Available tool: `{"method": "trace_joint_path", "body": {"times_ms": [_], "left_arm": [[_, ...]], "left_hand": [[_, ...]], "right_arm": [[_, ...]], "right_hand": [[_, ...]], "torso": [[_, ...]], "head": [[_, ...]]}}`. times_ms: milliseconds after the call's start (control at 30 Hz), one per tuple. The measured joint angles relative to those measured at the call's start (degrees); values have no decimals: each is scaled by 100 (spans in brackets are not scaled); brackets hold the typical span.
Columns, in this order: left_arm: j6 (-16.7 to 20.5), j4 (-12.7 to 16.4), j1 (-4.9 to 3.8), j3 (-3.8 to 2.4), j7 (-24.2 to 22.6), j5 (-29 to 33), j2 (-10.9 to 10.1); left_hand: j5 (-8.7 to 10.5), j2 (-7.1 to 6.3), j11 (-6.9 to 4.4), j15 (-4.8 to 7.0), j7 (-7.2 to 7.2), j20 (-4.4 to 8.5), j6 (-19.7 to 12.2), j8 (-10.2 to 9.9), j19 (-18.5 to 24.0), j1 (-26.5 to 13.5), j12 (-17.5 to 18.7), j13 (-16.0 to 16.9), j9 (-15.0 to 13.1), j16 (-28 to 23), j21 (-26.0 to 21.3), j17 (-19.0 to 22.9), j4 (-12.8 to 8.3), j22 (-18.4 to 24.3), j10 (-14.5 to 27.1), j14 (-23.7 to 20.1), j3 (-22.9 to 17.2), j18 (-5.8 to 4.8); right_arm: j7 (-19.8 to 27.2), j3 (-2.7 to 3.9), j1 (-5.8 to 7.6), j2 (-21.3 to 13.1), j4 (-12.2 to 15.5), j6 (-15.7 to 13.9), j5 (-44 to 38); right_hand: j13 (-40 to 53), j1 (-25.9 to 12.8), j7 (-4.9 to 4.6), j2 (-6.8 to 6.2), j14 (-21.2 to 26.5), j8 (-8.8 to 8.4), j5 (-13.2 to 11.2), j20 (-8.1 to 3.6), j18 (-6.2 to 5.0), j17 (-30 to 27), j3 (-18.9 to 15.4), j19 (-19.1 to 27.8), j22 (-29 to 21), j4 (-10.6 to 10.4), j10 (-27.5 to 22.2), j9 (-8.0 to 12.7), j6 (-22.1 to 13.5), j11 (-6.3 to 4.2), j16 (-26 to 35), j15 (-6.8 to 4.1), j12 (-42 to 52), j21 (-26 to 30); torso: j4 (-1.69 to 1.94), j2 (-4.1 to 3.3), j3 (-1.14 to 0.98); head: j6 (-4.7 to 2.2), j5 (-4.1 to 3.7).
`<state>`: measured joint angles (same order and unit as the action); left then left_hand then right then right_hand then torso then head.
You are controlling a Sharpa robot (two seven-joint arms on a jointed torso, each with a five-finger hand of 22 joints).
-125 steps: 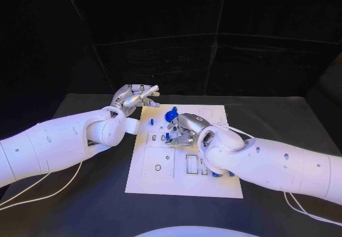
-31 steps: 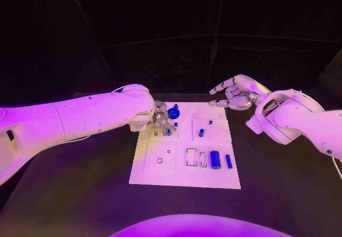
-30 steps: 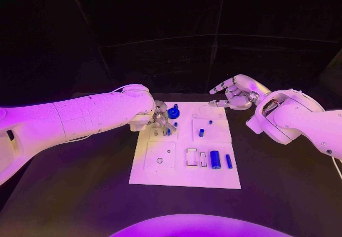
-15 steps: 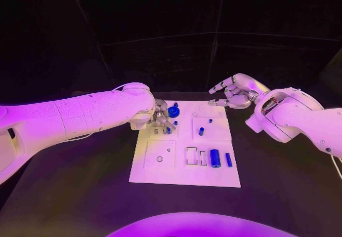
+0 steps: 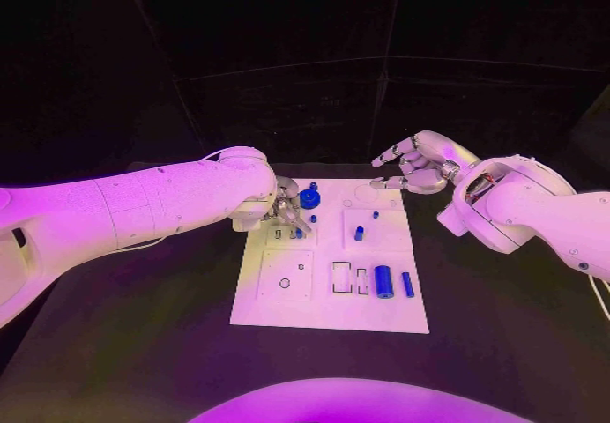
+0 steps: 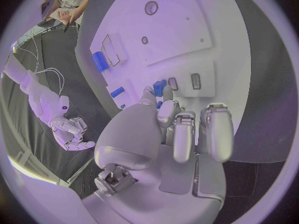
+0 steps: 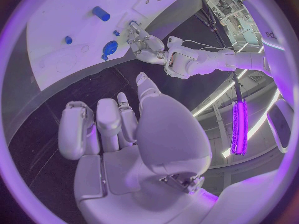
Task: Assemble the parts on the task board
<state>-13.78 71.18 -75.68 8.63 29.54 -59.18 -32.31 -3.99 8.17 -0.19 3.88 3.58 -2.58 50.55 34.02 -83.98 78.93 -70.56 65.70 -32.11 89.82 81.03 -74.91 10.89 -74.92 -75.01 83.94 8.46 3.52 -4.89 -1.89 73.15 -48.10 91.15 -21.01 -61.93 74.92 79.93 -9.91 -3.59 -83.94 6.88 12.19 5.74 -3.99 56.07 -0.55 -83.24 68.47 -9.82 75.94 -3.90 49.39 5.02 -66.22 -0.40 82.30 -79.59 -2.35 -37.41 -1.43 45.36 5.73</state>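
Little has shifted: left hand [image 5: 285, 210] fingers touch small blue parts [image 5: 296, 233]; right hand [image 5: 416, 166] hovers spread, empty.

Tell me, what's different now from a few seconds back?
The right hand, which was down on the task board among the blue parts, has lifted off to the board's far right corner, holding nothing. The left hand has come from beyond the board's far left corner down onto the small parts there. The large blue cylinder now shows, uncovered.

No complete word, label or number can be read anywhere. At the upper right rim of the right wrist view, a few dark letters sit on a pale surface [image 7: 269, 35], cut off and unclear.
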Motion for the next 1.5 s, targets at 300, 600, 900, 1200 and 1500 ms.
{"method": "trace_joint_path", "body": {"times_ms": [300,600,900,1200,1500], "left_arm": [[15,47,-9,-8,0,66,-43],[167,174,6,2,-1,270,-171],[635,465,14,0,-4,672,-435],[1151,778,69,3,-14,891,-700],[1639,868,196,6,-17,894,-784]], "left_hand": [[-165,-54,-64,51,-2,56,-57,-110,18,322,74,-54,33,0,-25,0,-196,0,17,10,-683,0],[-251,-631,-95,52,-8,79,-52,-143,6,211,147,-9,-100,0,-47,0,344,0,-16,12,-1920,0],[-315,-1276,-85,62,-9,79,-53,121,6,-549,131,-77,-506,0,-69,0,194,0,-106,22,-3500,0],[-315,-1344,-105,62,-29,79,-74,155,6,-675,131,-88,-581,0,-69,0,81,0,-128,22,-3756,0],[-314,-1381,-105,62,-22,78,-81,155,6,-711,157,-110,-597,0,-69,0,71,0,-127,22,-3766,0]], "right_arm": [[-1,0,0,10,-21,4,0],[0,0,-1,29,-46,5,1],[4,0,-1,32,-83,6,1],[2,0,-1,-13,-104,6,1],[-1,0,0,-35,-109,6,1]], "right_hand": [[0,0,0,0,0,0,0,0,0,0,-14,0,-9,-13,0,0,0,0,0,0,0,0],[0,0,0,0,0,0,0,-19,0,0,-21,18,-15,-21,0,0,0,0,0,0,0,23],[0,-34,0,33,0,22,-33,-22,-1,-5,-85,21,-26,-85,-5,0,0,-6,0,0,0,25],[0,-114,0,114,0,22,-149,-22,0,-9,-294,21,-36,-262,-21,0,0,-21,0,0,0,25],[0,-136,0,136,0,22,-130,-22,0,-9,-343,22,-44,-280,-20,1,0,-21,0,0,0,47]], "torso": [[4,0,0],[7,1,0],[14,2,-6],[31,6,-8],[65,12,-24]], "head": [[10,12],[4,29],[-5,61],[-4,71],[13,67]]}}
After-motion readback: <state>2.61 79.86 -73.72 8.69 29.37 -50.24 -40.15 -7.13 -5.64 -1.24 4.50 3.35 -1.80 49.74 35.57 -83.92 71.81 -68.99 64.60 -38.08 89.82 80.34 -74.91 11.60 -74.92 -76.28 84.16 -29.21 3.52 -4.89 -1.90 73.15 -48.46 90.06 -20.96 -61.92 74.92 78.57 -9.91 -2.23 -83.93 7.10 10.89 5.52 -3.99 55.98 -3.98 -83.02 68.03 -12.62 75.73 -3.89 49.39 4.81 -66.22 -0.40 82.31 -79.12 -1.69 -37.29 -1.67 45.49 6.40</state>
